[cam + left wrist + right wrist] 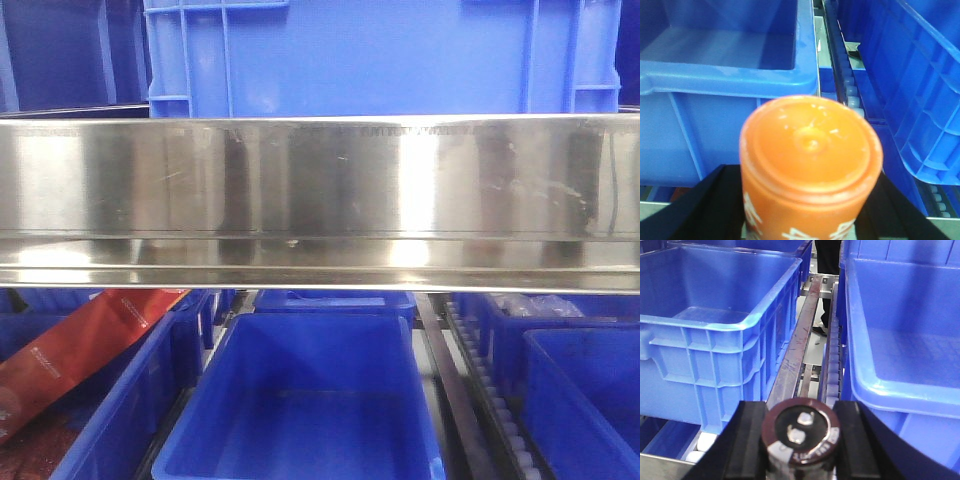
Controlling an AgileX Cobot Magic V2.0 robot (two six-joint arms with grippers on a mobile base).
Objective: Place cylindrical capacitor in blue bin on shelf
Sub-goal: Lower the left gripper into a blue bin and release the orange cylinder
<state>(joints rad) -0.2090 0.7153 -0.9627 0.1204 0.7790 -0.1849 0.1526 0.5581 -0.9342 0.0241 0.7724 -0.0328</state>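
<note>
Blue bins [705, 320] lined the shelf [320, 180]; right gripper [801, 440] clamped the cylindrical capacitor [800, 426] outside them, left gripper [805, 220] clamped an orange cylinder [810, 145]. Placement not yet done.

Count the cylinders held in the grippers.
2. An orange cylinder sits in the left gripper; the cylindrical capacitor is clamped in the right gripper. Others may be hidden out of view.
</note>
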